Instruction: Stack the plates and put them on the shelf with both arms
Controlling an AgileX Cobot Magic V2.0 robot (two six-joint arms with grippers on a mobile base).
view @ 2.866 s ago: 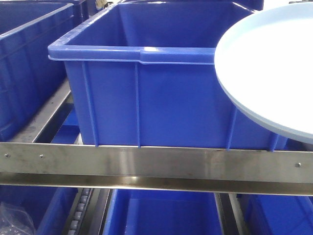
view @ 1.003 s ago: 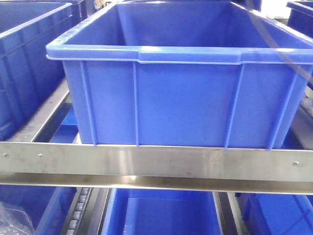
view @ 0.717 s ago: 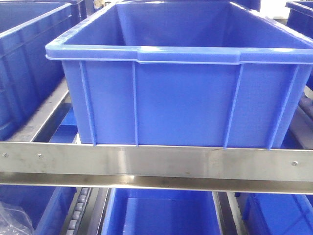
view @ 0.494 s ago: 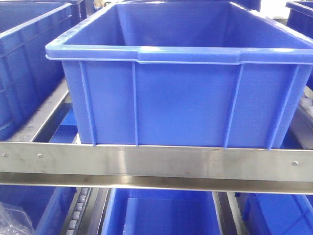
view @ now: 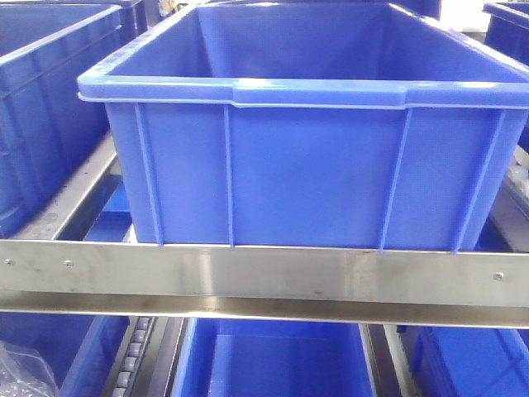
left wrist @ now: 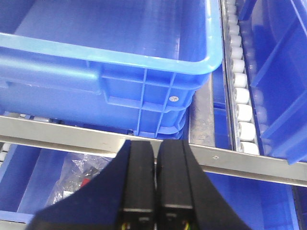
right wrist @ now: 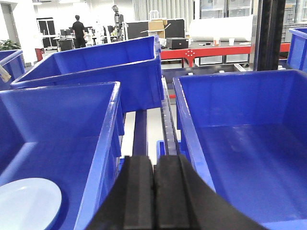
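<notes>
A pale bluish-white plate [right wrist: 28, 205] lies on the floor of a blue bin [right wrist: 103, 158] at the lower left of the right wrist view; I cannot tell whether it is one plate or two stacked. My right gripper [right wrist: 154, 167] is shut and empty, above the gap between that bin and the bin to its right. My left gripper [left wrist: 155, 151] is shut and empty, in front of the steel shelf rail [left wrist: 72, 139] below a blue bin's corner [left wrist: 158, 96]. No plate and no gripper shows in the front view.
A large blue bin [view: 306, 165] stands on the steel shelf rail [view: 264, 277] in the front view, with more blue bins left, right and below. A roller track [left wrist: 237, 81] runs beside the bin in the left wrist view. A plastic bag [left wrist: 79, 170] lies below.
The plate that filled the upper right of the front view 2.9 s ago has left that view. Over the last second the front view has not changed.
</notes>
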